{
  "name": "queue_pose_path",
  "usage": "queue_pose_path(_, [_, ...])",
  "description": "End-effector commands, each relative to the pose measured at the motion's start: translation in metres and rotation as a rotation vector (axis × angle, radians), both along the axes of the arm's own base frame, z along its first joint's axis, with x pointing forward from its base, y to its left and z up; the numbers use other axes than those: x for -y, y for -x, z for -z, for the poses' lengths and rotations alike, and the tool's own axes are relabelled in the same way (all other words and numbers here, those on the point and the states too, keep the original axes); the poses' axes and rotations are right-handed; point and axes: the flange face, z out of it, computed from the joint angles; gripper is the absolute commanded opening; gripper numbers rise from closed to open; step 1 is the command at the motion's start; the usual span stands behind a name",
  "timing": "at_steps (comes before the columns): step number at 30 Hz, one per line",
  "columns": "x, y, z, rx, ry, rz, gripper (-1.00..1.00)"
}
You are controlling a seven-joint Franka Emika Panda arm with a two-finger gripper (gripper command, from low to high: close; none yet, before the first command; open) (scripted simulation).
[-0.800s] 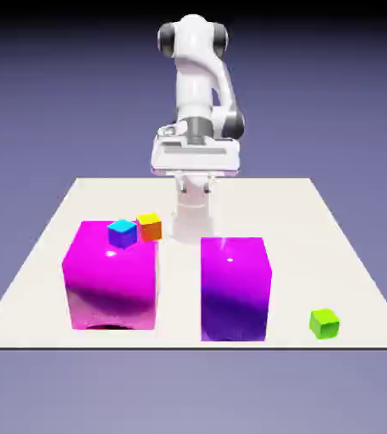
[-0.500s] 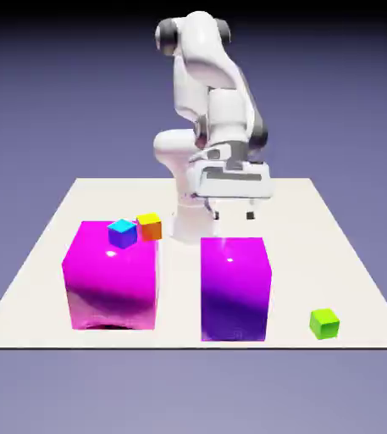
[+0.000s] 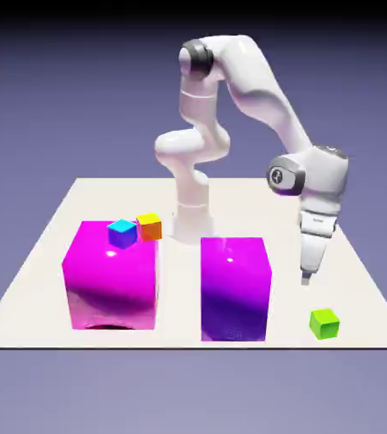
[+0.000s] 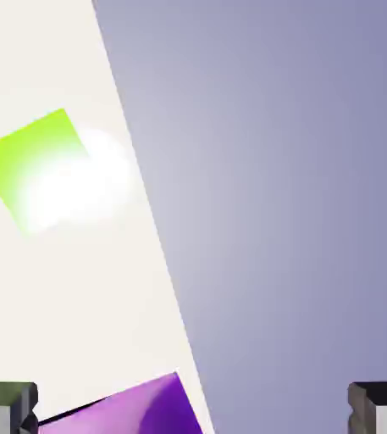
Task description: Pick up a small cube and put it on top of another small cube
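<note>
Now, in the exterior view, the white arm (image 3: 260, 80) is reaching over toward the right of the frame, its fingers (image 3: 306, 280) pointing down just above and a little to the left of the green cube (image 3: 324, 324). That cube is sitting by itself on the tabletop (image 3: 294, 337) at the lower right, near the front edge. The orange cube (image 3: 150, 227), the one it should end up on, is showing left of centre, beside the blue cube (image 3: 122, 234); both are appearing at the far side of the big magenta block (image 3: 112, 275), though I can't tell what is bearing them. The purple block (image 3: 234, 290) is standing in the lower middle.

In the hand view, the fingers are standing wide apart at the bottom corners, holding nothing. The green cube is lying at the upper left, turned at a slant and partly washed out by glare, well off the line between them. A corner of the purple block is poking in at the bottom.

To my eye the cube is looking light, stiff and hardly fragile, perhaps a touch slick. I'd be taking it by two opposite upright faces, low around its middle, with the hand turned square to them; pinching across corners could be spinning it or squirting it away, even over that nearby edge.
</note>
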Motion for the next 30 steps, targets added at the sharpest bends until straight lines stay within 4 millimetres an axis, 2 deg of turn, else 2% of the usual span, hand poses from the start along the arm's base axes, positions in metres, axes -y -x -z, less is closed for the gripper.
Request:
queue_pose_path(1, [-0.012, 0.002, 0.011, -0.023, 0.030, -0.048, 0.00])
queue_pose_path(7, [-0.079, 0.022, 0.081, -0.151, 0.208, -0.320, 0.00])
queue_pose_path(8, [-0.079, 0.022, 0.081, -0.151, 0.208, -0.320, 0.00])
queue_pose_path(11, [-0.063, 0.018, 0.142, -0.151, 0.208, -0.320, 0.00])
queue_pose_path(12, [-0.061, 0.018, 0.148, -0.151, 0.208, -0.320, 0.00])
queue_pose_path(13, [-0.061, 0.018, 0.148, -0.151, 0.208, -0.320, -1.00])
queue_pose_path(14, [-0.061, 0.018, 0.148, -0.151, 0.208, -0.320, -1.00])
queue_pose_path(17, [-0.078, 0.021, 0.086, -0.151, 0.208, -0.320, -1.00])
queue_pose_path(19, [-0.066, -0.009, 0.033, -0.106, 0.188, -0.256, -1.00])
queue_pose_path(20, [-0.052, -0.023, 0.010, -0.089, 0.176, -0.199, -1.00])
queue_pose_path(23, [0.022, -0.053, -0.042, -0.079, 0.146, 0.062, -1.00])
queue_pose_path(25, [0.072, -0.064, -0.075, -0.076, 0.119, 0.234, -1.00])
queue_pose_path(27, [0.129, -0.067, -0.100, -0.085, 0.096, 0.427, -1.00])
queue_pose_path(30, [0.213, -0.055, -0.128, -0.112, 0.065, 0.731, -1.00])
